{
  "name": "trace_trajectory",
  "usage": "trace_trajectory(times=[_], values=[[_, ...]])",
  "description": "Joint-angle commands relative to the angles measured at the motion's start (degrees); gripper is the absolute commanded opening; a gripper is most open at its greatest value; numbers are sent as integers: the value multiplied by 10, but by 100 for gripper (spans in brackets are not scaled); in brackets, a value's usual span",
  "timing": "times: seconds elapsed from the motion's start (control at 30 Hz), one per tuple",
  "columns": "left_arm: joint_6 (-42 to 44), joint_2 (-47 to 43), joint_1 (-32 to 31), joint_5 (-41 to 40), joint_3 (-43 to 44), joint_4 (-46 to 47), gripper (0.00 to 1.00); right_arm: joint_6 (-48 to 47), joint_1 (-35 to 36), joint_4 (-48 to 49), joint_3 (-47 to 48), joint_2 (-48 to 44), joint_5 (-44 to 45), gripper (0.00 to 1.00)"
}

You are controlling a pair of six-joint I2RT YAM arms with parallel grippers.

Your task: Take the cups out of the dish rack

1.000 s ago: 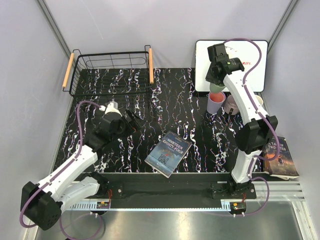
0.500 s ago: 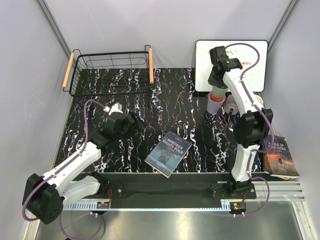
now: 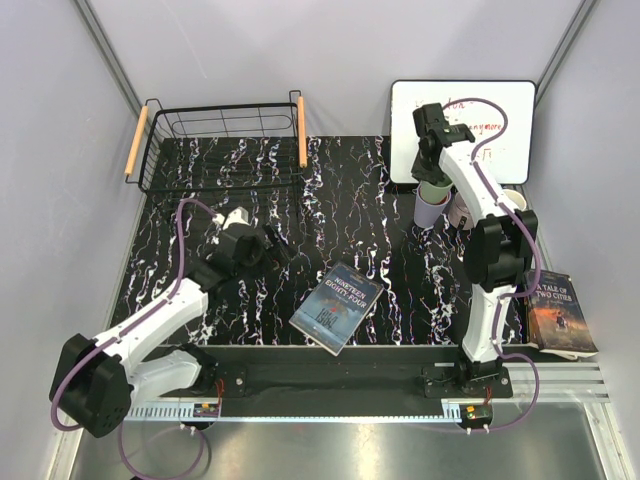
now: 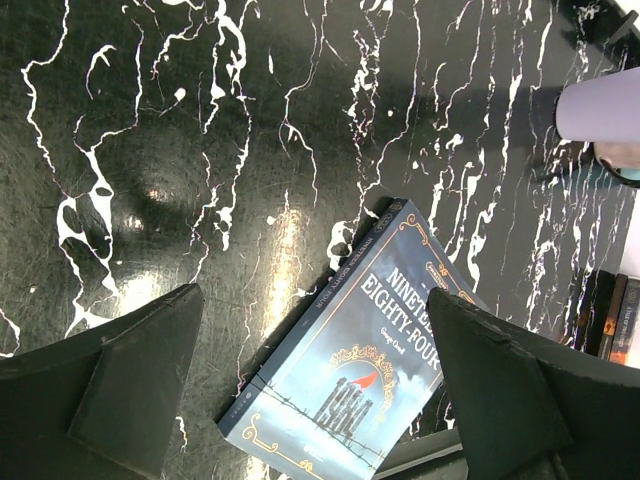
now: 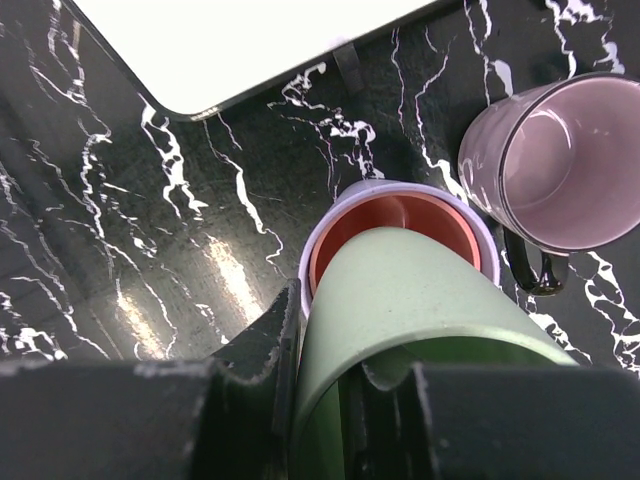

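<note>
The right gripper [image 5: 335, 375] is clenched around a pale green cup [image 5: 400, 290], one finger pressing on each side of its wall. Directly ahead of the jaws, the cup's far end dips into the mouth of a salmon pink cup [image 5: 400, 222], which itself sits nested inside a lilac cup [image 5: 400, 187] standing upright on the black marbled table [image 5: 150, 230]. How deep the green cup reaches into the stack is hard to tell from the wrist view, since its own body hides the point of contact. Just to the right of the jaws, beside the stack but apart from it, stands a dusty mauve mug [image 5: 560, 165] with a dark handle. Beyond the stack lies the whiteboard [image 5: 250, 40].

The left gripper [image 4: 312, 300] hangs over the table with its jaws spread wide and nothing between them. Below and ahead of its fingers lies a blue book [image 4: 370, 370], flat on the table and angled. The lilac cup shows far off to the jaws' upper right.

The dish rack [image 3: 222, 106] sits at the far left corner of the table, close behind the left gripper and well apart from the right one.
</note>
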Motion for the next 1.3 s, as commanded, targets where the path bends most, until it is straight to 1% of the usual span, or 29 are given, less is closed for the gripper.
trace_trajectory(times=[0.0, 0.13, 0.17, 0.2, 0.27, 0.3, 0.4, 0.43, 0.47, 0.53, 0.6, 0.67, 0.8, 0.9, 0.93, 0.97, 1.0, 1.03, 1.07, 1.1, 1.13, 1.17, 1.2, 1.27], values=[[3, 4, -3, 15, 2, 30, 99, 2, -2, 35, -29, -8, -7, 0], [4, 4, -4, 16, 0, 30, 99, 4, -3, 45, -52, -10, -12, 0], [3, 4, -4, 17, 0, 29, 99, 4, -3, 50, -61, -12, -13, 2], [4, 4, -4, 17, 1, 30, 99, 6, -4, 54, -64, -15, -18, 11], [5, 4, -6, 17, 1, 30, 99, 7, -3, 64, -72, -26, -21, 19], [4, 3, -6, 17, 1, 29, 99, 9, -3, 68, -76, -33, -24, 30], [8, 3, -8, 16, 3, 29, 99, 8, -4, 83, -78, -56, -28, 40], [7, 3, -11, 15, 4, 29, 99, 7, -3, 87, -77, -69, -30, 48], [8, 3, -10, 14, 4, 29, 99, 8, -4, 91, -72, -74, -32, 51], [7, 3, -11, 13, 5, 29, 99, 9, -3, 95, -64, -92, -36, 62], [8, 2, -12, 11, 4, 30, 99, 11, -3, 99, -59, -108, -43, 65], [8, 2, -13, 7, 4, 28, 99, 15, -1, 111, -57, -139, -54, 70], [9, 3, -16, 4, 6, 23, 99, 19, 13, 118, -66, -190, -60, 76], [11, 2, -19, 1, 10, 17, 99, 19, 32, 150, -125, -255, -85, 78], [13, 2, -20, -1, 10, 17, 99, 22, 40, 200, -191, -306, -99, 78], [14, 2, -23, -6, 11, 14, 99, 26, 58, 233, -231, -335, -132, 78], [16, 2, -27, -10, 14, 7, 99, 31, 74, 266, -272, -391, -147, 79], [21, 5, -31, -16, 18, 1, 99, 30, 93, 314, -343, -416, -153, 81], [24, 5, -35, -32, 22, -8, 99, 27, 113, 326, -371, -438, -133, 81], [28, 7, -46, -44, 34, -30, 99, 21, 164, 331, -394, -454, -116, 82], [33, 9, -51, -56, 41, -42, 99, 19, 187, 332, -431, -481, -99, 83], [37, 10, -57, -78, 47, -53, 99, 18, 214, 333, -449, -493, -63, 83], [39, 11, -68, -89, 55, -68, 99, 19, 257, 333, -465, -510, -47, 83], [40, 5, -80, -117, 58, -81, 99, 22, 303, 335, -510, -526, 9, 84]])
